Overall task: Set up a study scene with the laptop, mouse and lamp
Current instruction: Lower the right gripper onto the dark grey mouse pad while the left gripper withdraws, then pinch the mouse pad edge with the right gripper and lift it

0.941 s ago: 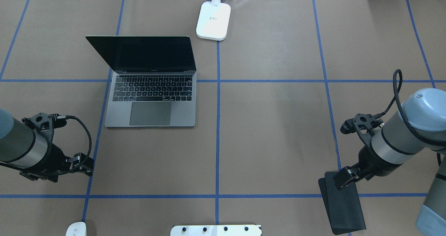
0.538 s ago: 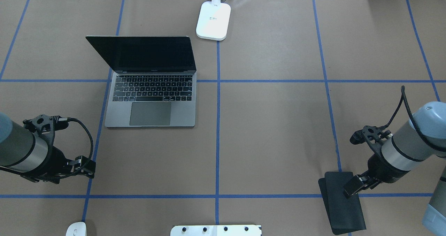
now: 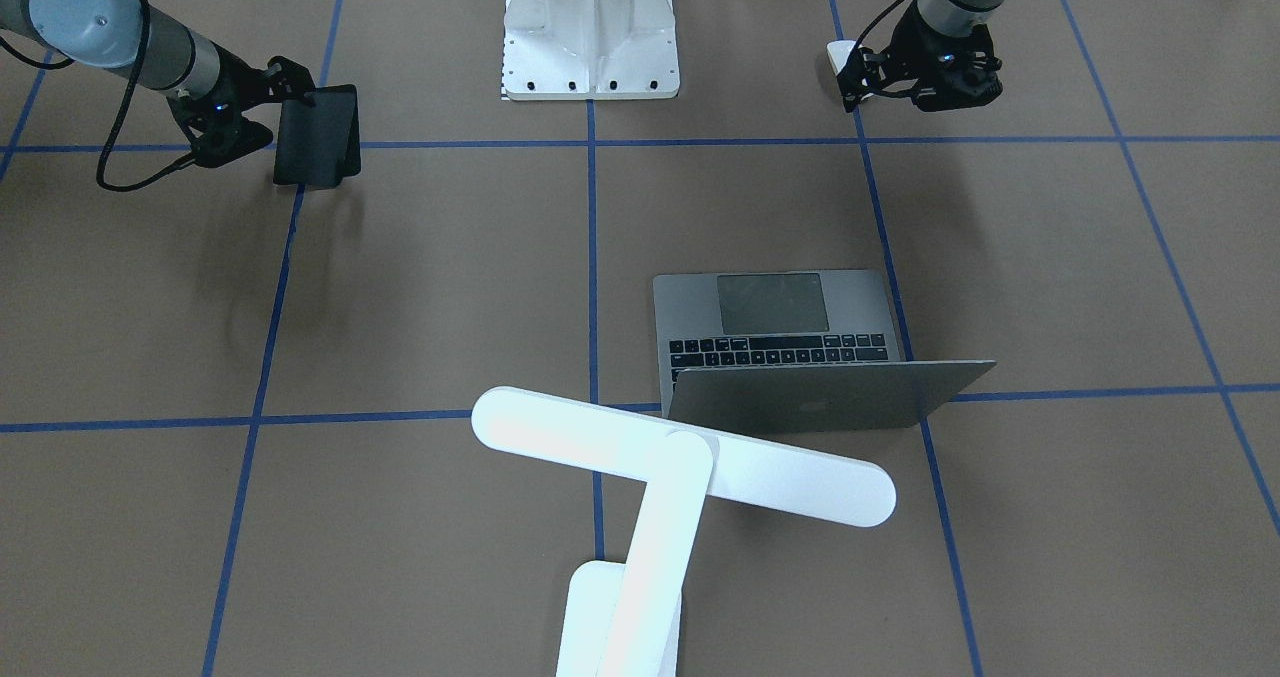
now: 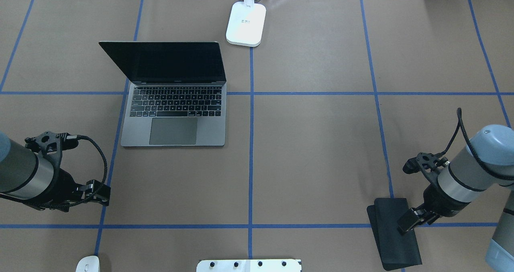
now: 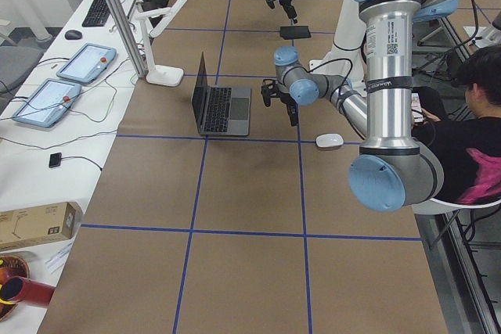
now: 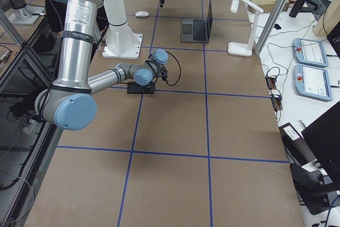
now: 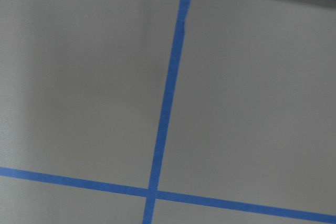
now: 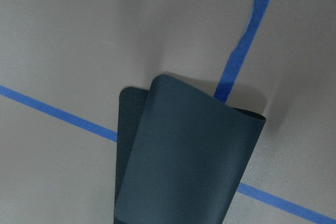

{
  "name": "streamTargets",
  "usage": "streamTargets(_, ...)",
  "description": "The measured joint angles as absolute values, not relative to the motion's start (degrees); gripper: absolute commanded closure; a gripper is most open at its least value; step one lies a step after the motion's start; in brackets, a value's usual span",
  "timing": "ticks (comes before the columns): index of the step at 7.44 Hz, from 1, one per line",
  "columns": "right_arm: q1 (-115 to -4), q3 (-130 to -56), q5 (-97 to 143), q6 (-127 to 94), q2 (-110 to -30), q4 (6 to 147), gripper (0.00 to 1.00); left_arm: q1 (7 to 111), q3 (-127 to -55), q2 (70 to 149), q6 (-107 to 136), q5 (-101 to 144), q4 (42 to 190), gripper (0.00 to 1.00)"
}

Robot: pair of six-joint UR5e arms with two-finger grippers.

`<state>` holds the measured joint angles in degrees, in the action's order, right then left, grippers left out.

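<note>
Laptop (image 4: 172, 103): open on the desk (image 4: 313, 143), in the robot's left half. Its dark screen is raised at the far side and its trackpad faces the robot. We see no shift from the earlier overhead pictures.

Lamp (image 3: 680, 467): the base stands at the far edge on the centre tape line (image 4: 251, 151), just beyond the laptop's far right corner. In the front-facing view the bar head crosses the arm close by the laptop lid. It is unchanged.

Mouse (image 4: 87, 264): lies at the near edge on the robot's left, well apart from the laptop, in the same spot as before.

Left gripper (image 4: 98, 192): hangs over the desk between the laptop and the mouse. Its jaws look parted and hold nothing. We note only a slight drift toward the near edge since 0.9 s ago. Its wrist view shows bare paper, crossed tape and a corner of the laptop.

Right gripper (image 4: 408, 220): sits at the black pad (image 4: 395, 244), on the robot's right near the front edge. Since 0.9 s ago the arm has drawn back toward the robot's right, and the gripper has moved from the pad's far corner to its right edge. The pad's outline on the desk looks the same. The wrist view shows the pad curled, with one flap raised over the other. The jaws are open, not closed on it.

Ribbed pedestal (image 3: 590, 27): white, at the near edge on the centre line.
</note>
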<state>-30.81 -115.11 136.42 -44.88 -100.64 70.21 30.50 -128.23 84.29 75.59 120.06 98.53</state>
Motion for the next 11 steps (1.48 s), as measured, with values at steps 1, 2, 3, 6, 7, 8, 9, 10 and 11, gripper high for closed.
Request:
streamTargets(1,-29.91,-114.82,136.26,-44.9,-100.6,70.69,0.01,30.51,-128.28,84.26,75.59,120.06,98.53,0.0)
streamTargets(2,-29.33,-114.58,136.19,-44.91,-100.57,70.95,0.02,30.54,-128.3,84.2,75.59,120.06,98.52,0.0)
streamTargets(3,-28.98,-114.35,136.14,-44.86,-100.53,71.05,0.04,30.6,-128.34,84.16,75.58,120.06,98.53,0.0)
streamTargets(6,-28.44,-113.51,136.06,-44.55,-100.16,71.1,0.15,30.73,-128.73,84.09,75.6,120.06,98.52,0.01)
streamTargets(7,-28.37,-113.21,136.06,-44.48,-100.01,71.1,0.17,30.75,-128.79,84.05,75.64,120.06,98.52,0.01)
streamTargets(8,-28.28,-113.02,136.05,-44.41,-99.91,71.09,0.17,30.76,-128.85,84.04,75.64,120.06,98.52,0.01)
streamTargets(9,-28.2,-112.88,136.06,-44.3,-99.88,71.07,0.27,30.76,-128.94,84.03,75.63,120.06,98.53,0.01)
streamTargets(10,-28.07,-112.71,136.05,-44.2,-99.85,71.08,0.28,30.76,-129.04,84.03,75.65,120.06,98.51,0.02)
streamTargets(11,-27.93,-112.54,136.05,-44.11,-99.85,71.09,0.31,30.76,-129.07,84.03,75.67,120.06,98.47,0.02)
